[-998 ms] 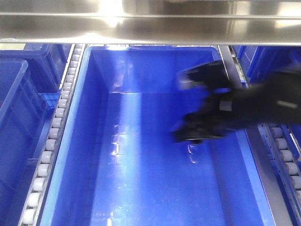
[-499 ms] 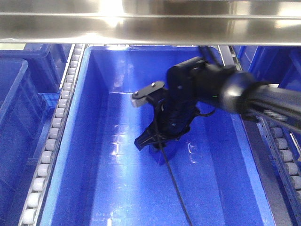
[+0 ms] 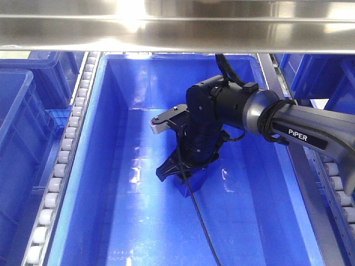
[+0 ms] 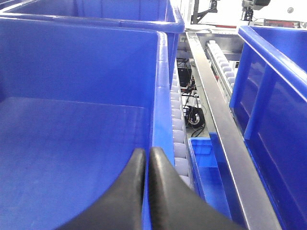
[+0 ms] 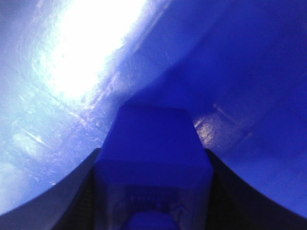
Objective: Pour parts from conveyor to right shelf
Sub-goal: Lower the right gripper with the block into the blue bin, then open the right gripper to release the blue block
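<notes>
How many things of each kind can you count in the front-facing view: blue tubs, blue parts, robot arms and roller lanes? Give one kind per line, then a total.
Blue tubs: 4, namely the centre tub, two at left and one at right
Blue part: 1, in the right gripper
Robot arm: 1
Roller lanes: 2
Total: 8

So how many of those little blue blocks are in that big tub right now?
1 small bright-blue plastic block, gripped in the right arm's jaws low over the floor of the large blue plastic tub. The arm may hide others.
</notes>
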